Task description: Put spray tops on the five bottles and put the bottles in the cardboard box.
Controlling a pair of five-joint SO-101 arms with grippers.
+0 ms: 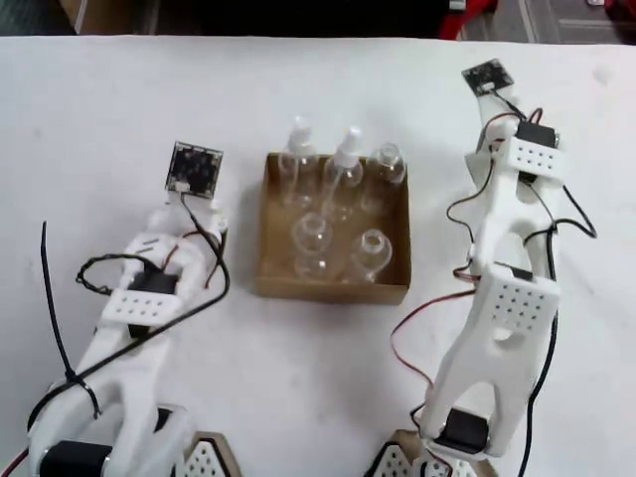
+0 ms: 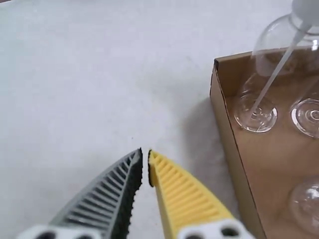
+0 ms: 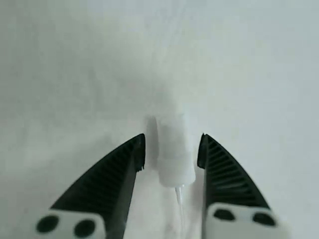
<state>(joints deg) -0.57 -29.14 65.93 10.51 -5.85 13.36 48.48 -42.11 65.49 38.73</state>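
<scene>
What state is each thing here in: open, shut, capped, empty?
Cardboard box: open-topped, five bottles upright inside.
Two bottles: spray tops on.
Three bottles: uncapped.
Loose spray top: on no bottle.
Left gripper: shut, empty.
Right gripper: open, astride the loose spray top.

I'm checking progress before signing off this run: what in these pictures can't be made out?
Right wrist view: the spray top's tube is cut off by the picture's edge, inside the open right gripper.
Left wrist view: a capped bottle's spray head and the cardboard box's far side are cut off by edges.
High view: whether the fitted tops are screwed tight is too small to tell.
</scene>
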